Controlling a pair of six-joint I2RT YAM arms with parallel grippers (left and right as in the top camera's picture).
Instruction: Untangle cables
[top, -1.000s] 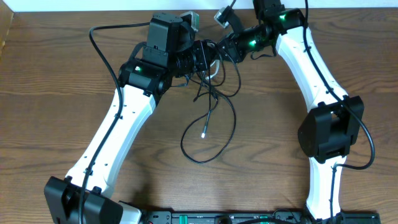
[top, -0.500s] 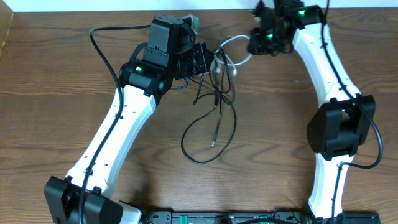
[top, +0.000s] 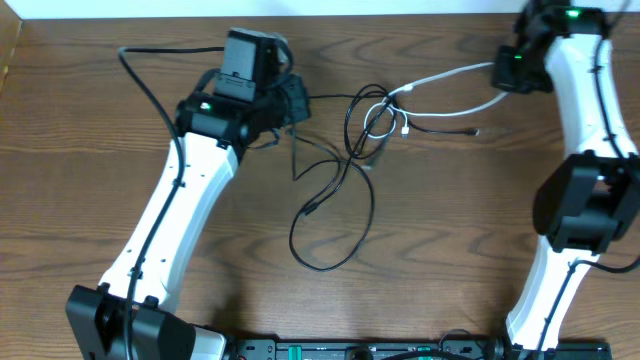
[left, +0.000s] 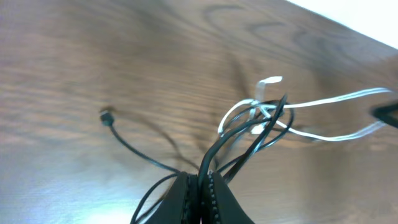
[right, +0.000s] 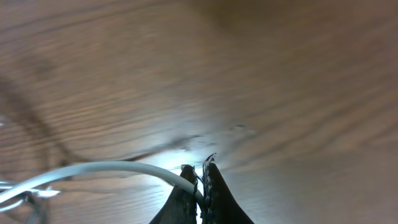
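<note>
The cables still meet in a small knot (top: 378, 118) at the table's back middle. From it the thin white cable (top: 445, 74) runs taut to the right into my right gripper (top: 497, 72), which is shut on it; in the right wrist view this white cable (right: 93, 168) enters the shut gripper (right: 200, 169) from the left. My left gripper (top: 300, 100) is shut on a black cable (left: 239, 134) that leads to the knot (left: 264, 112); the pinch shows at the left gripper (left: 200, 177). A long black loop (top: 335, 262) lies nearer the front.
A black plug end (top: 472, 130) lies right of the knot, another plug end (top: 310, 210) inside the loop. The thicker black arm wire (top: 140, 85) arcs left of the left arm. The table's back edge (top: 400, 10) runs close behind both grippers.
The right gripper has pulled far to the right with the white cable, stretching it out of the bundle. The left gripper shifted slightly left with the black cable. The tangle has spread out.
</note>
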